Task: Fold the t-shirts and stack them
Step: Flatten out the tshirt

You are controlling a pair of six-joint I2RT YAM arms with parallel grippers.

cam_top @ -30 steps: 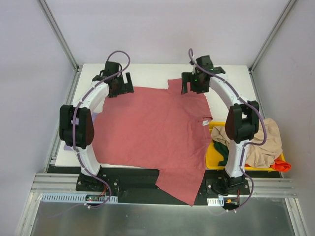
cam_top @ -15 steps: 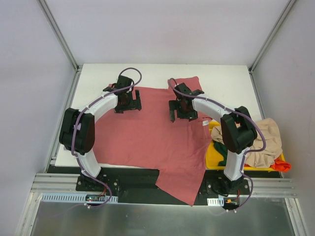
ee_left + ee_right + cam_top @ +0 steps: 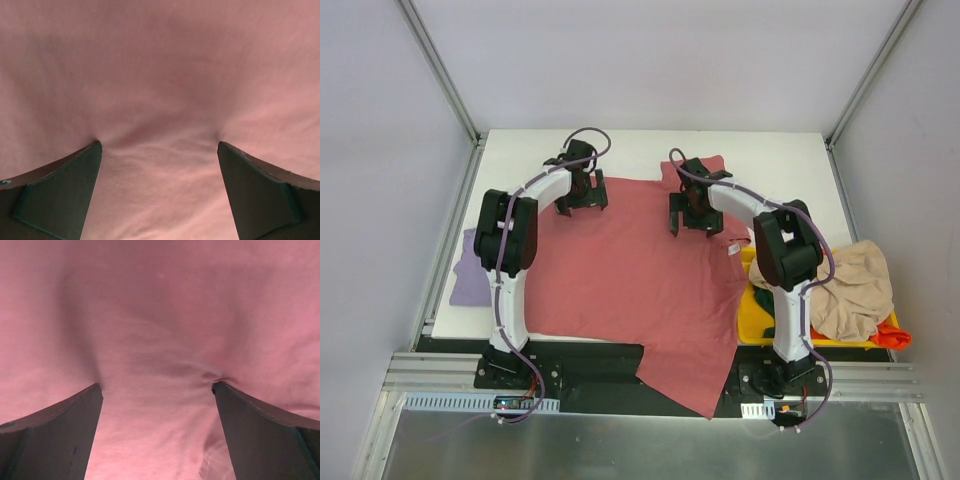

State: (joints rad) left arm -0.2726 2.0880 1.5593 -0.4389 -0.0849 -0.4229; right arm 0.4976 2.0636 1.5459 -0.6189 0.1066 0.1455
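Yellow bin (image 3: 757,318) at the table's right edge: we see a crumpled beige tee (image 3: 855,295) on top, with a green tee (image 3: 772,301) and an orange-red tee (image 3: 892,335) peeking out. On the white table (image 3: 780,160) the pink-red t-shirt (image 3: 630,270) lies spread, one part hanging over the near edge, a lavender tee (image 3: 470,280) at far left; pale walls (image 3: 650,60) around. The left gripper (image 3: 584,203) and right gripper (image 3: 695,225) are spread wide, tips pressing the pink-red cloth, pinching nothing.

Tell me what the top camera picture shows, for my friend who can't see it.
A big pink-red t-shirt lies spread on a white table, with the left tool and right tool open, touching it near its far edge. A yellow bin of crumpled shirts sits right; a lavender shirt peeks out left.
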